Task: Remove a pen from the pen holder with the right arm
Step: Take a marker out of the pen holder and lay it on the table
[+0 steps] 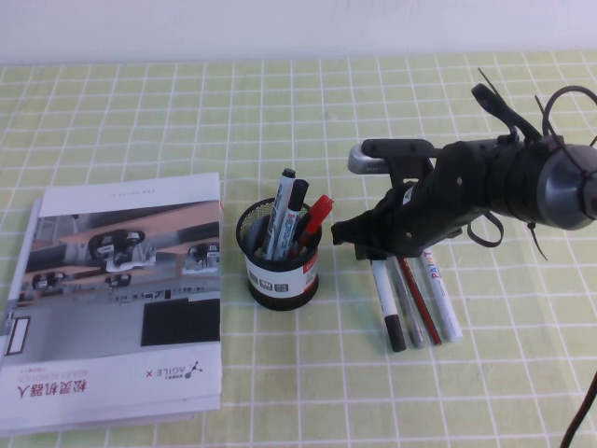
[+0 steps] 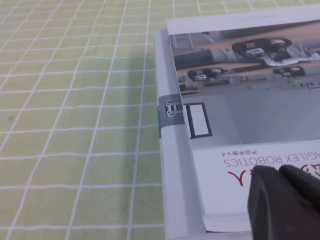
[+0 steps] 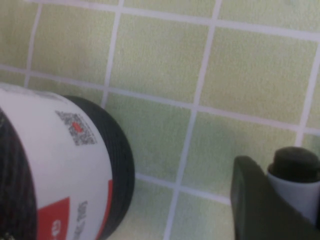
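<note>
A black mesh pen holder [image 1: 280, 257] with a white label stands mid-table, holding black markers and a red pen [image 1: 317, 213]. It shows close up in the right wrist view [image 3: 65, 165]. Just right of it, my right gripper [image 1: 367, 241] hangs low over the cloth, shut on the top end of a white marker with black ends [image 1: 389, 308]. That marker's black tip and pale barrel [image 3: 296, 180] show beside one dark finger [image 3: 250, 200]. My left gripper [image 2: 280, 172] is out of the high view; it hovers shut over the booklet.
More pens lie side by side right of the held marker: a thin red one [image 1: 420, 303] and a white paint marker [image 1: 440, 299]. A stack of booklets [image 1: 121, 299] lies at the left. A green checked cloth [image 1: 280, 112] covers the table.
</note>
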Robot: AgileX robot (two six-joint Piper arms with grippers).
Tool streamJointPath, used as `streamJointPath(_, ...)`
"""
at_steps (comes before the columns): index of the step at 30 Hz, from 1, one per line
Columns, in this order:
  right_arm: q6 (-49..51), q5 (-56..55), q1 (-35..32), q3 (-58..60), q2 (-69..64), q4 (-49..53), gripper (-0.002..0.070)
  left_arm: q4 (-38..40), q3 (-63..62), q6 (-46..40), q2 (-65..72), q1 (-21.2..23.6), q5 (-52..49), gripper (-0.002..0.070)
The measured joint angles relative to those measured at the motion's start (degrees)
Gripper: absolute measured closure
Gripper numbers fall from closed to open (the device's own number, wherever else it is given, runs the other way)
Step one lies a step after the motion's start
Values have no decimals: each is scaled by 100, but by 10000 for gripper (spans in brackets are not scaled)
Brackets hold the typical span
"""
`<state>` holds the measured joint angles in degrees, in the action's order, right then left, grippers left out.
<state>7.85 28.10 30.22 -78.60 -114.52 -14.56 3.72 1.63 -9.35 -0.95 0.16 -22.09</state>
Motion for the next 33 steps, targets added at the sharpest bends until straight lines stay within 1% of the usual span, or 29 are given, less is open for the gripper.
streamJointPath(12,9,-49,-40,-13,0,89,567,0,0,0,0,0,0,681)
streamJointPath(15,9,-49,-40,-13,0,100,549,0,0,0,0,0,0,681)
streamJointPath(23,22,-49,-40,-13,0,124,474,0,0,0,0,0,0,681)
streamJointPath(29,22,108,-44,-13,76,231,458,0,0,0,0,0,0,681)
streamJointPath(33,22,302,-44,56,470,459,463,0,0,0,0,0,0,681)
